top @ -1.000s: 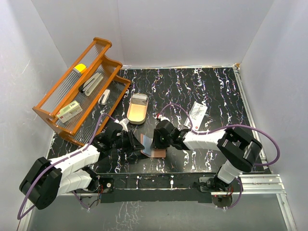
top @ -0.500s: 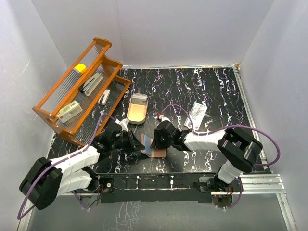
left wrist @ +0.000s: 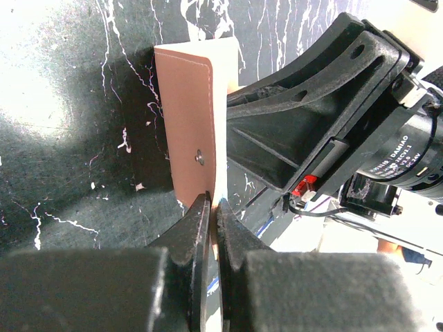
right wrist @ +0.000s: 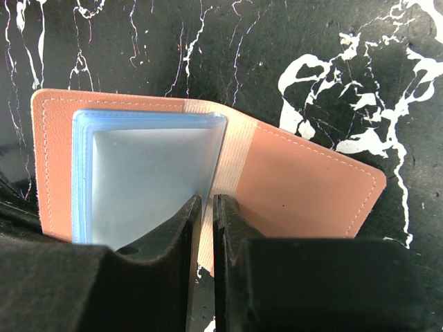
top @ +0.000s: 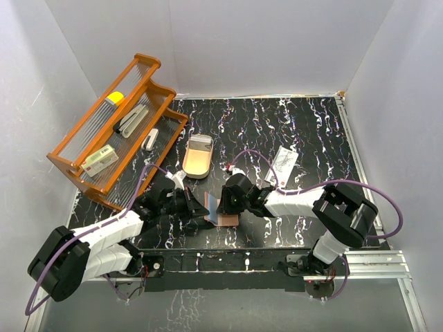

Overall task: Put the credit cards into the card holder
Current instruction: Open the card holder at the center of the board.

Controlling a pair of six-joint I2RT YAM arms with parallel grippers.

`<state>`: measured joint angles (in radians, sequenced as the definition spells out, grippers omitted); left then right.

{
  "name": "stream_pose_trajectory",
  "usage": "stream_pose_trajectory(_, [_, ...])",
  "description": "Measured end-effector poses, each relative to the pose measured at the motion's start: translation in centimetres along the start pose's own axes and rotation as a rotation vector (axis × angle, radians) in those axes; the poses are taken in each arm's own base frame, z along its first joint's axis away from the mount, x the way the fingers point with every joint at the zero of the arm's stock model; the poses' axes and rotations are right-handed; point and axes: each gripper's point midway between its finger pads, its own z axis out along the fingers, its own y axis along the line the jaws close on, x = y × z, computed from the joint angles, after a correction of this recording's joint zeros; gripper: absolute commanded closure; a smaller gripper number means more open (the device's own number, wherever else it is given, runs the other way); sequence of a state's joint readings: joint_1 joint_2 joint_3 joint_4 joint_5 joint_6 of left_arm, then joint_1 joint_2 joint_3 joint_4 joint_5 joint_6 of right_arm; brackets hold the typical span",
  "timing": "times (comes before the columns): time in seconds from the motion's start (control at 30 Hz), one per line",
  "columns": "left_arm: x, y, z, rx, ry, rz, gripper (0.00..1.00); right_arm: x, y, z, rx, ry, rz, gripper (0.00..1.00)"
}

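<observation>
Reddish-brown leather folding card holder [top: 228, 218]: steady its upright flap [left wrist: 183, 124], clamped in left end effector [left wrist: 213, 204]; part clear pockets [right wrist: 145, 173] gently with right end effector [right wrist: 206, 200], narrow, grip unclear.

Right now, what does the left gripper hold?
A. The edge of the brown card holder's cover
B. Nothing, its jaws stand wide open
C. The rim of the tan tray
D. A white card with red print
A: in the left wrist view, the left gripper is shut on the near edge of the card holder, with the brown leather pinched between its fingertips.
</observation>
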<state>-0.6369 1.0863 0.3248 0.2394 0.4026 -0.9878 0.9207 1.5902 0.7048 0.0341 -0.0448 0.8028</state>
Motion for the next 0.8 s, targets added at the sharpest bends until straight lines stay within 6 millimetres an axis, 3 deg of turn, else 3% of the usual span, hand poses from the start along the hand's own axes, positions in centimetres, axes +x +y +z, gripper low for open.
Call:
stream_pose_trajectory(0.33, [0.0, 0.3, -0.1, -0.015, -0.005, 0.004, 1.00, 0.0, 0.1, -0.1, -0.002, 0.001, 0.005, 0.79])
stream_pose_trajectory(0.63, [0.0, 1.7, -0.5, -0.083, -0.019, 0.012, 1.00, -1.5, 1.8, -3.1, -0.044, -0.045, 0.024, 0.54])
stream_pose_trajectory(0.8, [0.1, 2.0, -0.5, -0.098, -0.018, 0.011, 1.00, -2.3, 3.0, -3.7, -0.074, -0.057, 0.042, 0.41])
